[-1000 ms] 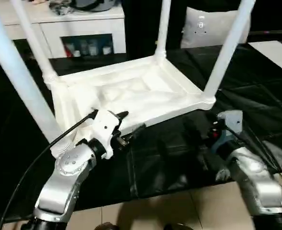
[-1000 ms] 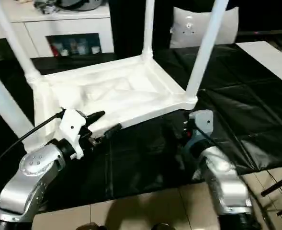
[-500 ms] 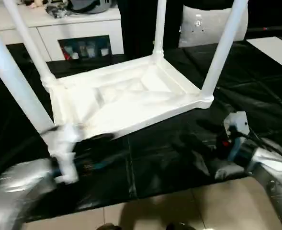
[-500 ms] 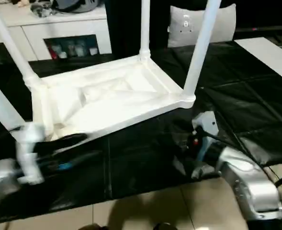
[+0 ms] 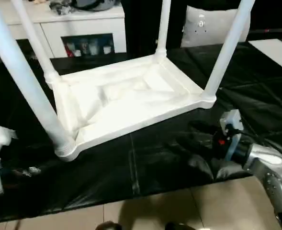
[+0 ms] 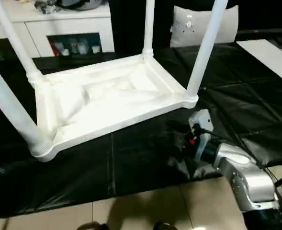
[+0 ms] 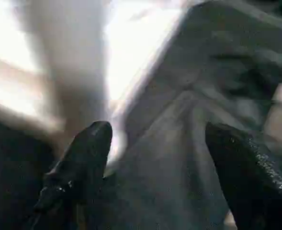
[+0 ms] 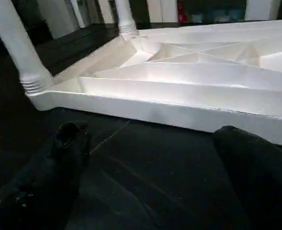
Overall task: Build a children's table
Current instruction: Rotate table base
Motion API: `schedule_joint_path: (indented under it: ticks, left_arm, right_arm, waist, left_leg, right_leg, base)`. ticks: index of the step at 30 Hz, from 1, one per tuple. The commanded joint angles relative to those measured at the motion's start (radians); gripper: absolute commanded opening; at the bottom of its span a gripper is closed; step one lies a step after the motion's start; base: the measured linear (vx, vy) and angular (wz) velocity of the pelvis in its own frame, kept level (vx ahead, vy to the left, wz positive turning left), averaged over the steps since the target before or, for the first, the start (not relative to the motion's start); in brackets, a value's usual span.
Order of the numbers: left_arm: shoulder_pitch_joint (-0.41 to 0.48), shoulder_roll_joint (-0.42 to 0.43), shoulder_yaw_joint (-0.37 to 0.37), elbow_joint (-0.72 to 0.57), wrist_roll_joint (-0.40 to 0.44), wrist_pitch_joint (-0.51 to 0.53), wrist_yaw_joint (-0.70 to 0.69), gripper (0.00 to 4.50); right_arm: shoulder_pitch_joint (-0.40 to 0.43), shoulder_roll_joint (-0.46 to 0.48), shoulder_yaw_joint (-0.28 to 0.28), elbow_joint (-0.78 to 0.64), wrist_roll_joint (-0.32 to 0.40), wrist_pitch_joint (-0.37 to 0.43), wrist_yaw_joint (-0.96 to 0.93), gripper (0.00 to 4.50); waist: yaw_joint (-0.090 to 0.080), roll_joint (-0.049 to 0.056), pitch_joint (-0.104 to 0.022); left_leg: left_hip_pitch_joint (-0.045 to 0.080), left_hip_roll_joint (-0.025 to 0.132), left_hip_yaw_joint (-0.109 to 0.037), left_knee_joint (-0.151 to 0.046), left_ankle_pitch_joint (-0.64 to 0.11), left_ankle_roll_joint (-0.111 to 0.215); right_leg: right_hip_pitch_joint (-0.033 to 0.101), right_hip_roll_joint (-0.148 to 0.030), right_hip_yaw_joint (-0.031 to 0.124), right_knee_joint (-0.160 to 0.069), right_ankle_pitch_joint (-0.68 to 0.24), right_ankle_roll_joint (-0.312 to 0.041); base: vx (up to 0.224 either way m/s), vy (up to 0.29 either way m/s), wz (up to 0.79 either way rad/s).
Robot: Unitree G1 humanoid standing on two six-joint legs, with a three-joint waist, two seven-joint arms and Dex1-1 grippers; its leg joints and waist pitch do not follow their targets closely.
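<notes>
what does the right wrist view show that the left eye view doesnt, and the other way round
Right wrist view alone: the ribbed underside of the table top seen low from its near edge, framed by the right gripper's open jaws with nothing between them.

Left eye view alone: all four legs, such as the nearest leg, standing up from the upturned top, the white cabinet behind, and the tiled floor.

Both: the table top, a corner socket with its leg, and the black sheet.
</notes>
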Motion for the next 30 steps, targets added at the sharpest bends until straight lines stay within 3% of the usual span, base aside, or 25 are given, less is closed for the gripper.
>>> schedule_joint_path:
  ticks: [1,3,4,5,6,7,8,9,10,11,12,13,15,16,17,19,20,21,23,24,25,27,28,30]
  left_arm:
    - [-0.059,0.019,-0.022,0.078,0.060,-0.054,0.026,3.50]
    - [-0.116,0.009,-0.040,0.116,0.066,-0.062,0.039,3.50]
    - [-0.168,-0.014,-0.062,0.140,0.064,-0.069,0.040,3.50]
    - [-0.192,-0.026,-0.073,0.150,0.066,-0.075,0.042,3.50]
    - [-0.203,-0.032,-0.080,0.154,0.066,-0.075,0.042,3.50]
    - [-0.239,-0.050,-0.104,0.169,0.063,-0.077,0.038,3.50]
    - [-0.268,-0.065,-0.126,0.178,0.058,-0.070,0.031,3.50]
    - [-0.287,-0.076,-0.142,0.184,0.054,-0.066,0.026,3.50]
    - [-0.350,-0.115,-0.186,0.222,0.066,-0.086,0.010,3.50]
    - [-0.371,-0.129,-0.200,0.238,0.071,-0.095,0.003,3.50]
    - [-0.390,-0.145,-0.218,0.245,0.073,-0.097,-0.005,3.50]
    - [-0.405,-0.159,-0.235,0.249,0.075,-0.097,-0.012,3.50]
    - [-0.426,-0.184,-0.256,0.254,0.082,-0.105,-0.008,3.50]
    - [-0.446,-0.215,-0.276,0.257,0.087,-0.118,0.006,3.50]
    - [-0.447,-0.218,-0.278,0.256,0.086,-0.118,0.006,3.50]
    - [-0.457,-0.249,-0.302,0.243,0.082,-0.121,0.013,3.50]
    - [-0.457,-0.276,-0.324,0.218,0.078,-0.116,0.018,3.50]
    - [-0.454,-0.303,-0.348,0.191,0.075,-0.112,0.022,3.50]
    - [-0.446,-0.329,-0.384,0.154,0.074,-0.106,0.021,3.50]
    - [-0.443,-0.334,-0.393,0.144,0.074,-0.106,0.020,3.50]
    - [-0.433,-0.346,-0.414,0.115,0.070,-0.100,0.015,3.50]
    - [-0.427,-0.355,-0.427,0.096,0.069,-0.100,0.016,3.50]
    - [-0.423,-0.366,-0.443,0.077,0.068,-0.097,0.017,3.50]
    - [-0.418,-0.390,-0.477,0.040,0.065,-0.087,0.022,3.50]
  right_arm:
    - [-0.017,0.001,-0.009,0.016,-0.021,-0.006,-0.029,4.50]
    - [-0.020,0.008,-0.013,0.033,-0.037,-0.018,-0.052,4.50]
    - [-0.024,0.020,-0.021,0.050,-0.048,-0.035,-0.078,4.50]
    - [-0.028,0.026,-0.024,0.060,-0.052,-0.043,-0.088,4.50]
    - [-0.031,0.029,-0.026,0.065,-0.054,-0.045,-0.094,4.50]
    - [-0.038,0.041,-0.035,0.083,-0.062,-0.050,-0.110,4.50]
    - [-0.041,0.049,-0.040,0.097,-0.070,-0.060,-0.119,4.50]
    - [-0.042,0.055,-0.044,0.106,-0.075,-0.068,-0.125,4.50]
    - [-0.051,0.065,-0.050,0.138,-0.101,-0.084,-0.169,4.50]
    - [-0.055,0.068,-0.052,0.149,-0.109,-0.089,-0.184,4.50]
    - [-0.061,0.074,-0.057,0.165,-0.120,-0.092,-0.211,4.50]
    - [-0.068,0.080,-0.062,0.181,-0.130,-0.095,-0.235,4.50]
    - [-0.081,0.089,-0.069,0.207,-0.147,-0.104,-0.277,4.50]
    - [-0.094,0.100,-0.074,0.237,-0.169,-0.120,-0.318,4.50]
    - [-0.095,0.101,-0.074,0.240,-0.170,-0.121,-0.321,4.50]
    - [-0.109,0.114,-0.077,0.266,-0.183,-0.135,-0.346,4.50]
    - [-0.122,0.123,-0.074,0.287,-0.192,-0.138,-0.357,4.50]
    - [-0.136,0.129,-0.064,0.314,-0.214,-0.137,-0.373,4.50]
    - [-0.154,0.127,-0.039,0.357,-0.260,-0.139,-0.401,4.50]
    - [-0.157,0.127,-0.033,0.368,-0.270,-0.138,-0.407,4.50]
    - [-0.168,0.125,-0.025,0.399,-0.288,-0.126,-0.430,4.50]
    - [-0.173,0.125,-0.024,0.415,-0.298,-0.124,-0.444,4.50]
    - [-0.180,0.124,-0.026,0.438,-0.311,-0.124,-0.462,4.50]
    - [-0.192,0.124,-0.033,0.478,-0.333,-0.136,-0.493,4.50]
  waist:
    - [0.001,0.002,-0.027]
    - [0.002,0.003,-0.029]
    - [0.001,0.018,-0.028]
    - [-0.002,0.024,-0.025]
    - [0.044,0.044,-0.024]
    - [0.097,0.027,-0.048]
    - [0.052,-0.025,-0.066]
    - [0.062,-0.055,-0.067]
    - [0.095,-0.036,-0.060]
    - [0.106,-0.031,-0.068]
    - [0.110,-0.018,-0.085]
    - [0.105,-0.011,-0.095]
    - [0.104,-0.013,-0.107]
    - [0.106,-0.020,-0.116]
    - [0.105,-0.019,-0.120]
    - [0.102,-0.018,-0.118]
    - [0.098,-0.024,-0.113]
    - [0.096,-0.023,-0.112]
    - [0.090,-0.032,-0.105]
    - [0.091,-0.028,-0.103]
    - [0.089,-0.036,-0.102]
    - [0.088,-0.033,-0.099]
    - [0.087,-0.047,-0.098]
    - [0.087,-0.047,-0.096]
  left_leg:
    - [0.057,0.036,-0.038,-0.089,-0.718,-0.051]
    - [0.071,0.027,-0.036,-0.068,-0.657,-0.036]
    - [0.065,0.047,-0.045,-0.085,-0.694,-0.040]
    - [0.049,0.066,-0.049,-0.115,-0.764,-0.049]
    - [-0.070,0.122,-0.049,-0.235,-0.966,-0.091]
    - [-0.051,0.101,0.012,-0.227,-0.882,-0.056]
    - [0.026,0.064,0.003,-0.159,-0.726,-0.045]
    - [0.064,0.032,-0.013,-0.090,-0.548,-0.064]
    - [0.026,0.033,-0.042,0.003,-0.169,0.004]
    - [0.018,0.042,-0.040,-0.027,-0.128,0.006]
    - [0.008,0.056,-0.030,-0.060,-0.116,-0.014]
    - [0.013,0.063,-0.027,-0.059,-0.112,-0.027]
    - [0.007,0.058,-0.023,-0.049,-0.076,-0.018]
    - [-0.013,0.046,-0.017,-0.034,0.018,0.022]
    - [-0.018,0.043,-0.016,-0.029,0.047,0.035]
    - [-0.023,0.044,-0.014,-0.025,0.034,0.056]
    - [-0.024,0.048,-0.013,-0.028,-0.004,0.059]
    - [-0.024,0.049,-0.013,-0.030,-0.018,0.058]
    - [-0.020,0.057,-0.010,-0.038,-0.070,0.047]
    - [-0.018,0.057,-0.010,-0.040,-0.083,0.036]
    - [-0.018,0.059,-0.009,-0.042,-0.088,0.031]
    - [-0.017,0.058,-0.007,-0.044,-0.104,0.023]
    - [-0.019,0.057,-0.006,-0.046,-0.110,0.016]
    - [-0.014,0.057,-0.003,-0.047,-0.124,0.005]
  right_leg:
    - [-0.019,-0.068,0.020,-0.120,-0.785,0.004]
    - [-0.020,-0.073,0.002,-0.144,-0.844,0.030]
    - [0.003,-0.061,-0.023,-0.137,-0.785,0.033]
    - [0.024,-0.044,-0.036,-0.108,-0.707,0.024]
    - [0.118,-0.011,0.001,0.144,-0.374,-0.041]
    - [0.074,0.001,0.058,0.172,-0.251,-0.045]
    - [0.031,-0.033,0.101,0.107,-0.400,-0.029]
    - [-0.017,-0.088,0.120,0.010,-0.586,-0.035]
    - [0.005,-0.170,0.172,-0.077,-0.885,-0.051]
    - [0.013,-0.139,0.156,-0.058,-0.787,-0.071]
    - [0.014,-0.070,0.121,-0.007,-0.493,-0.116]
    - [0.002,-0.044,0.113,0.028,-0.225,-0.168]
    - [0.014,-0.045,0.110,0.046,-0.031,-0.212]
    - [0.031,-0.046,0.107,0.060,0.159,-0.238]
    - [0.032,-0.046,0.106,0.065,0.205,-0.243]
    - [0.030,-0.049,0.102,0.063,0.222,-0.257]
    - [0.032,-0.051,0.102,0.061,0.170,-0.262]
    - [0.034,-0.052,0.101,0.058,0.140,-0.260]
    - [0.032,-0.058,0.104,0.046,0.027,-0.253]
    - [0.033,-0.061,0.105,0.043,-0.023,-0.246]
    - [0.034,-0.062,0.107,0.040,-0.052,-0.236]
    - [0.031,-0.060,0.108,0.034,-0.082,-0.228]
    - [0.036,-0.063,0.111,0.032,-0.116,-0.217]
    - [0.030,-0.062,0.112,0.025,-0.151,-0.212]
  base:
    - [0.000,0.000,0.00]
    - [0.000,0.000,0.00]
    - [0.000,0.000,0.00]
    - [0.000,0.000,0.00]
    - [-0.062,-0.009,0.05]
    - [0.018,-0.062,0.08]
    - [0.013,-0.070,0.11]
    - [0.102,-0.099,-0.09]
    - [0.067,-0.062,-0.12]
    - [0.067,-0.062,-0.12]
    - [0.098,-0.027,-0.01]
    - [0.078,-0.007,0.01]
    - [0.066,0.004,0.00]
    - [0.054,0.023,-0.03]
    - [0.054,0.023,-0.03]
    - [0.000,0.000,0.00]
    - [0.000,0.000,0.00]
    - [0.000,0.000,0.00]
    - [0.000,0.000,0.00]
    - [0.000,0.000,0.00]
    - [0.000,0.000,0.00]
    - [0.000,0.000,0.00]
    - [0.000,0.000,0.00]
    - [0.000,0.000,0.00]
